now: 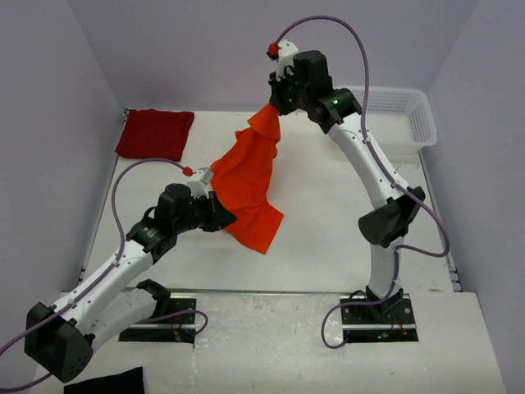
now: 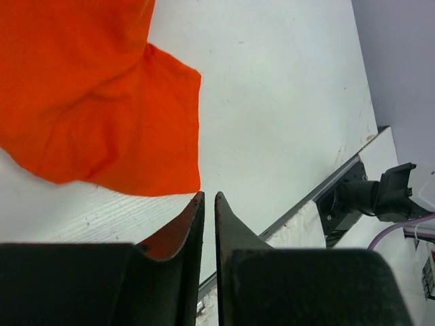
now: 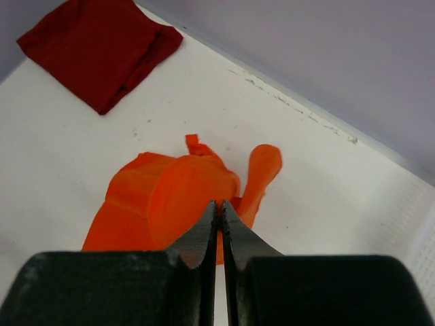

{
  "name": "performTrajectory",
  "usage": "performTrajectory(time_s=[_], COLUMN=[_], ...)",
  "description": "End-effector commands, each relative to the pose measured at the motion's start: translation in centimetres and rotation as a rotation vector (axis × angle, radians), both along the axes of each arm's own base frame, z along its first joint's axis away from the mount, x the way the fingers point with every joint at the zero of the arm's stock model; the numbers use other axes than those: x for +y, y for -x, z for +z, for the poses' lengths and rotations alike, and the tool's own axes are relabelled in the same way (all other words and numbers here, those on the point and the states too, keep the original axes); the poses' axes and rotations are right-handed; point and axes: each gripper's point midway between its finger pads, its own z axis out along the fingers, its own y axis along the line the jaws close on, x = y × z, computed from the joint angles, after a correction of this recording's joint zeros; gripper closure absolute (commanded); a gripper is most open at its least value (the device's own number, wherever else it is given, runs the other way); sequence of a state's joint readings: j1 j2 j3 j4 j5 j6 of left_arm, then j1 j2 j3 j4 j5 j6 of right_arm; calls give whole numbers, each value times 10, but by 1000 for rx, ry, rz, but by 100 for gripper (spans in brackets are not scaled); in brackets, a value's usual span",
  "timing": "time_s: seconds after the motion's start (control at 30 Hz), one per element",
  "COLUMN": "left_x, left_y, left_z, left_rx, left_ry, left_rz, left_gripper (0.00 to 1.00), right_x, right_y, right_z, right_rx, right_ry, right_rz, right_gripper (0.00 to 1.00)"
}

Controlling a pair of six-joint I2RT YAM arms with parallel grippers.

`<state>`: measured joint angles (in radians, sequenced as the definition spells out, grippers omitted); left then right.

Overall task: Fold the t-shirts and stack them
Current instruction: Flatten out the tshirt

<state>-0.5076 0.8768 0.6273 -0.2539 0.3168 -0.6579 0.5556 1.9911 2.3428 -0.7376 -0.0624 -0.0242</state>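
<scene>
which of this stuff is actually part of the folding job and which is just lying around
Part of the job: orange t-shirt, dark red t-shirt.
Just lying about: white mesh basket, black cloth.

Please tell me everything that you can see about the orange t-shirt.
The orange t-shirt is plain, bright, soft-looking cloth with no print. It is unfolded and creased, and it hangs on a slant. The right gripper pinches its top end, raised above the table, while its lower part spreads on the table near the middle. The left gripper is beside its lower edge; no cloth shows between those fingertips.
</scene>
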Motion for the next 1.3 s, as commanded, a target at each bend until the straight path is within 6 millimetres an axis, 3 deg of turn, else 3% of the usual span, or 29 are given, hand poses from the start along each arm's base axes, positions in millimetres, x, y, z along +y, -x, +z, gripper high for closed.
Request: performTrajectory(time_s=[0.0,0.03,0.07,0.1,0.13,0.17,0.23,0.3,0.37,0.4,0.43,0.47,0.5,0.6,0.63,0.67,0.7,0.77,0.83,0.87,0.97,1.07,1.1,1.2,1.27], left_x=[-4,-5,-6,-7,-7,-7,1,19,29,40,42,47,56,64,65,68,71,76,89,84,115,135,138,138,137], left_y=[7,7,7,6,7,6,1,-10,-23,-32,-41,-47,-60,-83,-89,-99,-104,-114,-124,-125,-134,-137,-137,-139,-140], left_z=[-12,-14,-15,-16,-15,-14,-10,-7,11,11,29,34,42,52,52,41,48,35,30,21,14,10,8,8,7], left_rx=[25,34,38,41,39,37,25,13,-26,-28,-57,-59,-65,-56,-49,-24,-25,23,57,86,107,117,123,124,123], left_ry=[-19,-23,-24,-28,-29,-29,-41,-83,-102,-146,-141,-156,-193,-279,-304,-366,-389,-443,-428,-387,-327,-347,-352,-326,-321], left_rz=[-48,-49,-54,-52,-54,-49,20,147,227,303,337,379,450,536,549,575,595,614,639,587,613,645,648,620,614], left_gripper=[88,84,81,79,75,72,69,68,67,67,66,66,66,66,66,65,65,64,64,65,65,65,65,65,65], right_x=[-5,-8,-13,-16,-23,-27,-33,-41,-46,-43,-38,-41,-36,-16,-4,-2,0,9,14,16,16,16,15,20,23], right_y=[-12,-17,-22,-22,-24,-23,-9,17,51,62,75,92,101,136,152,157,164,180,195,197,210,220,232,248,258], right_z=[21,12,3,-5,-7,-17,-30,-41,-62,-67,-74,-92,-98,-129,-140,-145,-158,-171,-192,-198,-223,-236,-248,-273,-284], right_rx=[-62,-51,-38,-21,-21,1,55,120,209,227,256,293,301,345,353,351,380,421,459,465,502,542,576,605,620], right_ry=[-55,-40,-23,-5,13,35,65,46,14,-1,-19,-2,2,71,109,133,173,202,250,253,241,219,233,259,285], right_rz=[-27,-49,-73,-88,-123,-137,-134,-154,-164,-147,-139,-136,-120,-59,-29,-32,-34,-33,-23,-22,-30,-19,2,30,42], right_gripper=[97,88,61,45,15,11,11,11,11,11,12,14,14,16,16,16,18,21,29,39,52,52,52,41,39])
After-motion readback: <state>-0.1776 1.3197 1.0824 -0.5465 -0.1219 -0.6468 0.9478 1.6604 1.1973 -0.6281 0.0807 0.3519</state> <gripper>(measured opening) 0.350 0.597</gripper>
